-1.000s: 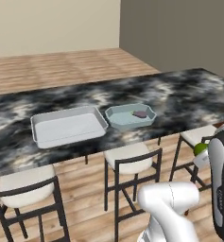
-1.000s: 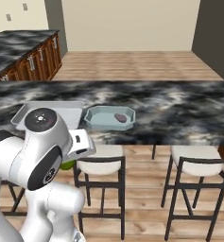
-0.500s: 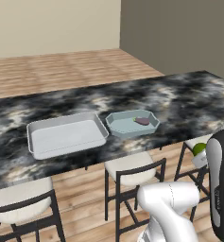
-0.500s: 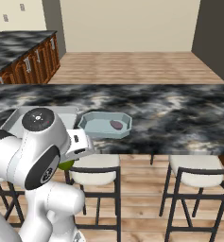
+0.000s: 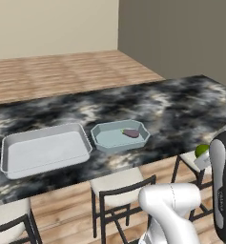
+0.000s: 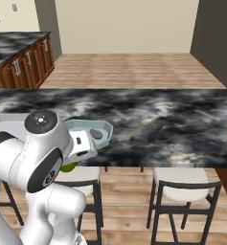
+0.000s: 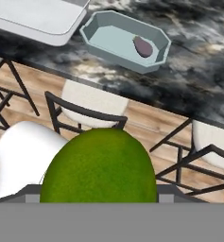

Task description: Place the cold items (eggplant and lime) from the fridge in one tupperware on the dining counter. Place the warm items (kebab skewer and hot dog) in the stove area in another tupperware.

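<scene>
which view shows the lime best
The hand view: the lime looms large and green right at the gripper, low in that picture. The left base view shows just a small green patch beside the dark forearm; the right base view shows a green sliver under the white arm.

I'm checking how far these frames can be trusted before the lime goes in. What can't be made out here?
- Gripper finger tips: hand view, hidden behind the lime.
- Lime: left base view, mostly covered by the arm.
- Large grey tupperware: hand view, cut off by the top edge.
- Eggplant in the small octagonal tupperware: right base view, too small for detail; the tub's near side sits behind the arm.
</scene>
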Motion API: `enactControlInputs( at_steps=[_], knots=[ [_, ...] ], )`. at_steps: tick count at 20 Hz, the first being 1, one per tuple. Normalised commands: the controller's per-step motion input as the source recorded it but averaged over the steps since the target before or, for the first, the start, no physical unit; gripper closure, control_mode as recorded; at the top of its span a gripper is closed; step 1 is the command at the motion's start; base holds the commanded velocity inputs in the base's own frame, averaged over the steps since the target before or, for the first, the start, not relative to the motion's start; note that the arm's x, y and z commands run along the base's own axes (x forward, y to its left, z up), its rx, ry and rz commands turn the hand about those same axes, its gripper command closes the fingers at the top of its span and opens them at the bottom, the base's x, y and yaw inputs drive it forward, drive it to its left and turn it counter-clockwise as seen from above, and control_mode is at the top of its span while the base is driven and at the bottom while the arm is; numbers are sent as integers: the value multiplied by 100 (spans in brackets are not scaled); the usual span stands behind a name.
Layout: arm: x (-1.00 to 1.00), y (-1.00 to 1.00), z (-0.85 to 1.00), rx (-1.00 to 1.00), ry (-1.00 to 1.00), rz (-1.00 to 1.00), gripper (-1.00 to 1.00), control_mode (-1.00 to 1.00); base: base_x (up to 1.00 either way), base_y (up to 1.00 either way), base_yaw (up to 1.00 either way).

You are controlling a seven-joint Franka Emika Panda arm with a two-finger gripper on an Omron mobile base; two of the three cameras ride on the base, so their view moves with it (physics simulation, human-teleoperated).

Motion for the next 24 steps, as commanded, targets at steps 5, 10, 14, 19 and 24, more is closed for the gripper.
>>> enactControlInputs(
  at_steps=[5,10,14,19,24],
  knots=[
    [0,0,0,0,0,0,100,100,40,-16,0],
    [45,0,0,2,0,0,100,-100,8,-1,0],
    [87,1,0,1,8,3,100,-100,0,0,0],
    [92,26,0,0,12,2,100,-100,0,0,0],
    [88,31,-2,0,10,2,100,-100,0,0,0]
  ],
)
